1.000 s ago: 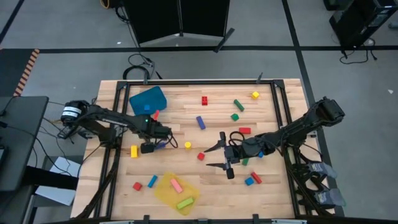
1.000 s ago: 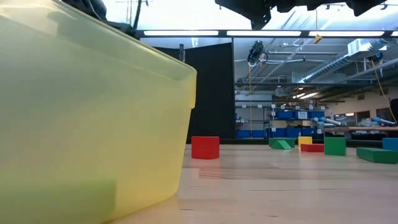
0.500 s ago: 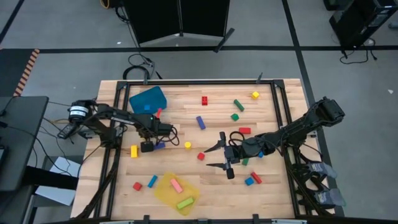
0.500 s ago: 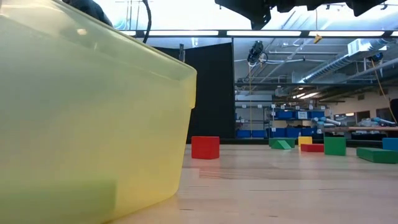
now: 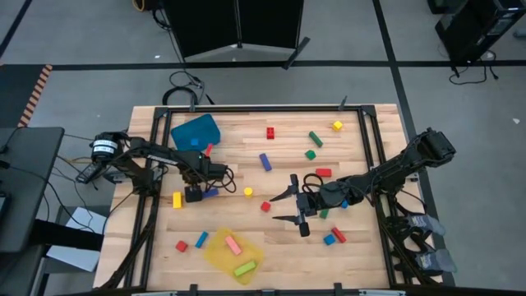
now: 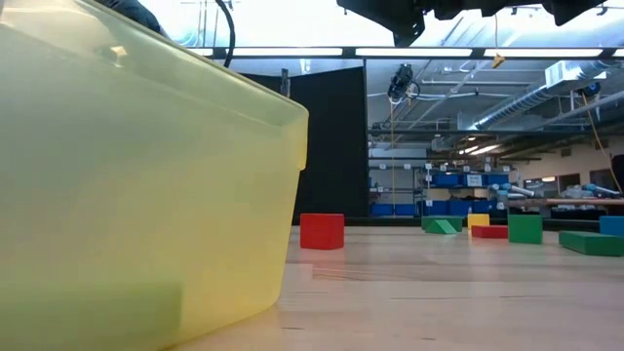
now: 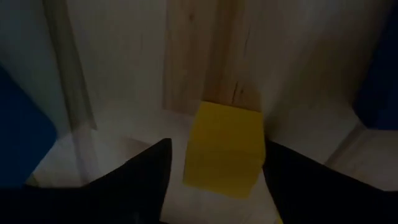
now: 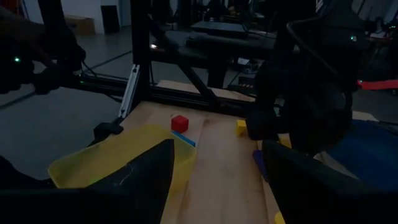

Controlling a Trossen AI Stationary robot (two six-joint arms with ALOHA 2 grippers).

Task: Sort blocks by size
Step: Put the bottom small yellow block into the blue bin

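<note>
yellow block (image 7: 224,148), apparently square-on between jaws

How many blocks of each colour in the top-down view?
Red blocks: 6
Blue blocks: 6
Green blocks: 4
Yellow blocks: 3
Pink block: 1
Total: 20 visible from above

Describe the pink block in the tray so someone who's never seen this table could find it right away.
Find the yellow tray at the table edge opposite the blue bin. Two bars lie in it. The pink block is the one nearer the table's middle; the green bar lies closer to the edge.
</note>
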